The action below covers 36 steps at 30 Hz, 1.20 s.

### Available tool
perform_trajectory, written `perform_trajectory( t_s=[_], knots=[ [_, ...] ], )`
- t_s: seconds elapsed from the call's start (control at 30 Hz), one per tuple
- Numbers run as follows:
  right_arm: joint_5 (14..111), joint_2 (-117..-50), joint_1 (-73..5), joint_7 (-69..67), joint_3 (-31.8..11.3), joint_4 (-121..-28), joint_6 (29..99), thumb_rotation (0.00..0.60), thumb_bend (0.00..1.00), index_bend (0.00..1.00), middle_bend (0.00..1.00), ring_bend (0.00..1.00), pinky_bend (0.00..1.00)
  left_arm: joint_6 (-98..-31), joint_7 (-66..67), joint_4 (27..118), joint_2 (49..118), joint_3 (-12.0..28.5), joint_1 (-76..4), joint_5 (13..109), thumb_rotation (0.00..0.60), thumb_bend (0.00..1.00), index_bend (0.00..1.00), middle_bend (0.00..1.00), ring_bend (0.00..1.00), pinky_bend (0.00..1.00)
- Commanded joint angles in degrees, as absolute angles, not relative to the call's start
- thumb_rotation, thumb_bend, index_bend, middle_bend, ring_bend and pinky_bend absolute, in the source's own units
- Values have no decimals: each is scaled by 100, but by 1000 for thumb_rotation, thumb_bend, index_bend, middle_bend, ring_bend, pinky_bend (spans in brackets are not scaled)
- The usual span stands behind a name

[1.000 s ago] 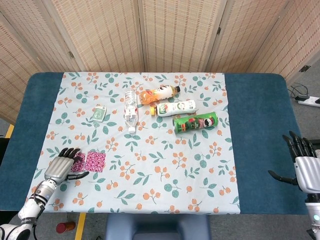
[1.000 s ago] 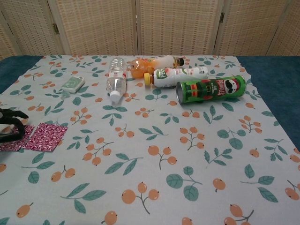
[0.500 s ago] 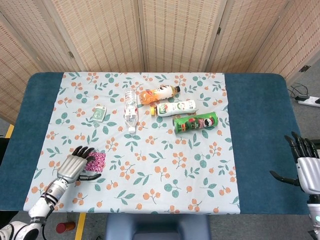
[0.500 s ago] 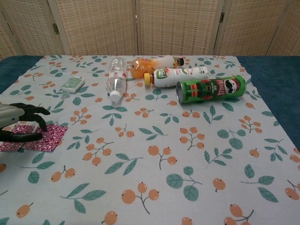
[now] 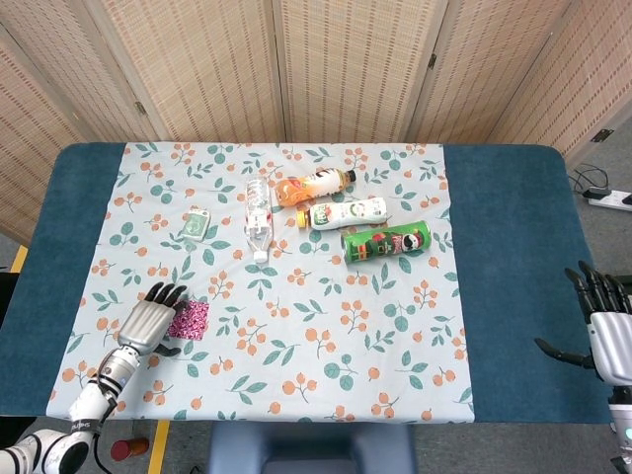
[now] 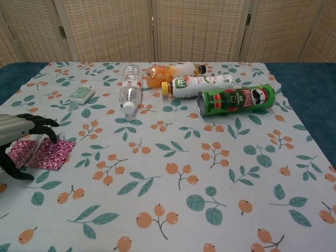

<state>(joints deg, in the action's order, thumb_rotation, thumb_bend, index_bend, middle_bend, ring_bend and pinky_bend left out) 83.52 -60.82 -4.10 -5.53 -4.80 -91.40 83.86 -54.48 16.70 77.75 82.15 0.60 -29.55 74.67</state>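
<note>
Your table [image 5: 513, 247] is covered in dark blue, with a leaf-and-berry printed tablecloth [image 5: 326, 336] laid across its middle. Take the green Pringles can [image 5: 386, 242] as your landmark: it lies on its side on the cloth. Just behind it lies a white yoghurt-drink bottle [image 5: 348, 212] with a yellow cap, and behind that an orange juice bottle [image 5: 312, 185]. A clear water bottle [image 5: 258, 219] lies to the left of the can, cap toward you, and a small green-and-white packet [image 5: 197, 223] sits further left.

Your left hand [image 5: 152, 322] is far to the can's front-left, palm down over a pink patterned packet [image 5: 188, 319], its fingers spread and reaching over the packet's far edge; in the chest view the fingertips [image 6: 52, 137] touch the packet and the thumb points down beside it. Your right hand [image 5: 604, 326] hovers well to the can's front-right, past the table's edge, fingers wide and holding nothing.
</note>
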Motion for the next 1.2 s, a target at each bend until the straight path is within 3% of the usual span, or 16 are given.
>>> perform_trajectory(
  t_s=[0.03, 1.2],
  knots=[
    [8346, -6078, -404, -550, -482, -9144, 8389, 470, 157, 0, 0, 0, 0, -5415, 1614, 7643, 8282, 99, -2976, 7417, 593, 127, 277, 87, 3, 0],
    [8277, -6112, -349, -632, -485, -9060, 8378, 471, 158, 0, 0, 0, 0, -4984, 1730, 7125, 8466, 480, -3333, 6747, 592, 127, 282, 87, 3, 0]
  ],
)
